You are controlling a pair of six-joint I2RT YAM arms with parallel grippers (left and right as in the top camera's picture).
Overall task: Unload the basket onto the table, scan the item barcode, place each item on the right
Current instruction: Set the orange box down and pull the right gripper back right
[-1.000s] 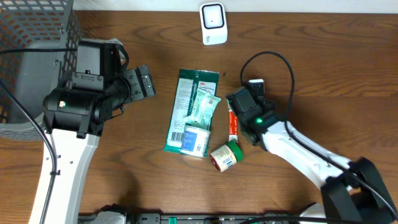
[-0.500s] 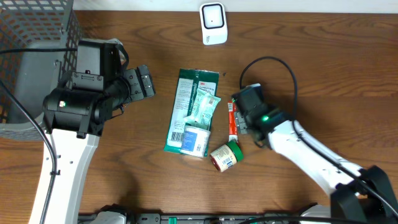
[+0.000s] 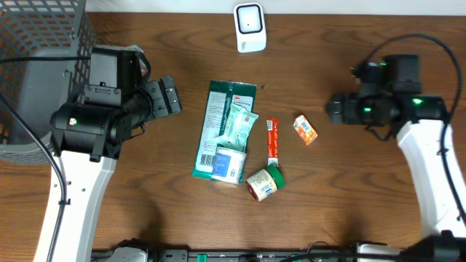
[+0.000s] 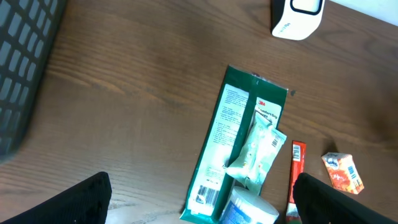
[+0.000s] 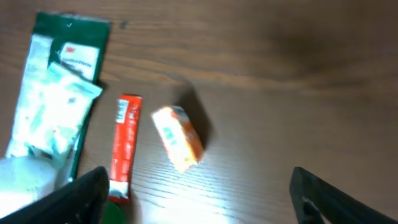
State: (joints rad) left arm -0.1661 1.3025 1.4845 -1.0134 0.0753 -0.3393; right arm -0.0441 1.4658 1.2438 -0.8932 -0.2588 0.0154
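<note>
Two claws are spread wide, pinching nothing. Just ahead of the right gripper (image 3: 336,109), not touching it, lies the small orange carton (image 3: 306,129) — a glossy cardboard brick, I judge the item to scan. It may skid on the smooth wooden table (image 3: 364,204) or twist in a grip, hiding its barcode from the white plastic scanner (image 3: 250,28), well apart from this claw. The left gripper (image 3: 169,98) hovers beside the flat green pouch (image 3: 215,131).
</note>
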